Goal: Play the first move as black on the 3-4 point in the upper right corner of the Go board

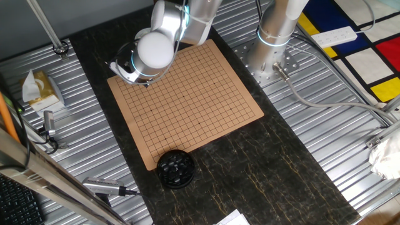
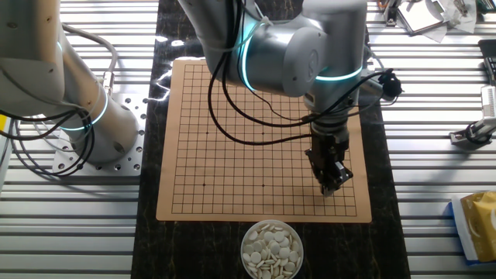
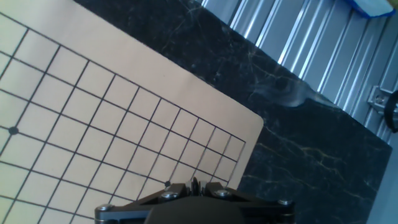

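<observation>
The Go board (image 2: 232, 139) lies flat with no stone on its grid. My gripper (image 2: 333, 186) hangs low over the board's near right corner in the other fixed view. In the hand view the gripper (image 3: 195, 188) is shut on a thin black stone (image 3: 195, 183), held edge-on between the jaws. Right beside the jaws is a small dotted crossing (image 3: 168, 183), a few lines in from the board corner (image 3: 258, 124). The 3-4 point lies among the crossings by the fingertips; I cannot single it out. In one fixed view the wrist hides the gripper (image 1: 147, 83).
A black bowl (image 1: 175, 169) of black stones stands off one board edge. A bowl of whitish stones (image 2: 271, 249) stands off the opposite edge. The arm's base (image 1: 269, 59) and its cables flank the board. A tissue box (image 1: 40, 87) and tools lie on the ribbed metal table.
</observation>
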Tool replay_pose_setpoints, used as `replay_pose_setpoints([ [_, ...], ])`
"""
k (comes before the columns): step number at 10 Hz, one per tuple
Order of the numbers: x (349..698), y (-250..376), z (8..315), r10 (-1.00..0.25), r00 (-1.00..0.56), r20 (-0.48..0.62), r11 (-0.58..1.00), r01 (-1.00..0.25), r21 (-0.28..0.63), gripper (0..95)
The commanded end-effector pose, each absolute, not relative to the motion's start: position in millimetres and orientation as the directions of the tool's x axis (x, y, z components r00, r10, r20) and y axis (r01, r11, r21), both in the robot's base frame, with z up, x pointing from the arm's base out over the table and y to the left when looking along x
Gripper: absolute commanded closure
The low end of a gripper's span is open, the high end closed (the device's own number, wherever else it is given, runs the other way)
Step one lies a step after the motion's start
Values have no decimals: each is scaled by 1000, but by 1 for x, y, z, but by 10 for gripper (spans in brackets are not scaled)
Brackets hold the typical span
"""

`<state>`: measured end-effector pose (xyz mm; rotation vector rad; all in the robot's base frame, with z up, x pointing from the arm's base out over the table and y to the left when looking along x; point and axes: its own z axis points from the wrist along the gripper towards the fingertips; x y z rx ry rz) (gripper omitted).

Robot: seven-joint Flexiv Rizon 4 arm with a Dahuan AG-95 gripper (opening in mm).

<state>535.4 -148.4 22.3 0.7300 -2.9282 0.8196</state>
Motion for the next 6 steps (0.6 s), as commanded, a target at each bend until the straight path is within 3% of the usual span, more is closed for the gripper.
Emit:
replay_pose_setpoints([
  [1, 536, -149, 21, -434, -891, 132, 752, -439, -491, 950],
  [6, 536, -150, 19, -435, -891, 133, 751, -440, -492, 950],
])
